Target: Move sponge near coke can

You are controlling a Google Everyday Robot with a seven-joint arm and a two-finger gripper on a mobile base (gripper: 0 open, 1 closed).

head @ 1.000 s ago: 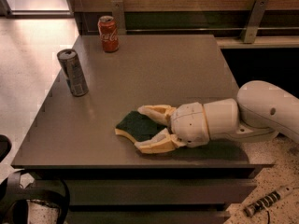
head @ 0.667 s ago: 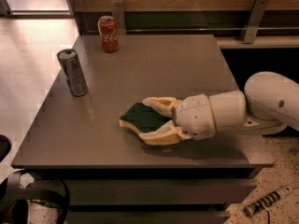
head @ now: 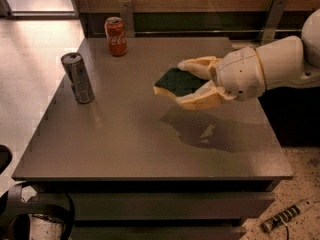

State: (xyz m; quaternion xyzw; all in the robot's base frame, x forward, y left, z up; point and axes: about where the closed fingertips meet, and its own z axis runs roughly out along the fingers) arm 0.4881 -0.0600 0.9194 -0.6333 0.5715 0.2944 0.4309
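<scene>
The sponge [head: 176, 82], dark green on top with a yellow base, is held between the two tan fingers of my gripper [head: 192, 84], lifted clear above the grey table [head: 125, 144]; its shadow falls on the tabletop below. The gripper is shut on the sponge and reaches in from the right on a white arm. The red coke can [head: 116, 36] stands upright near the table's far edge, well to the left of and beyond the sponge.
A taller slim silver-grey can [head: 78, 78] stands upright near the table's left edge. A wooden wall with metal brackets [head: 272, 14] runs behind the table. A cable and power strip [head: 285, 216] lie on the floor at lower right.
The gripper has lifted the sponge off the tabletop and carried it up and away from the front, toward the far side of the table.
</scene>
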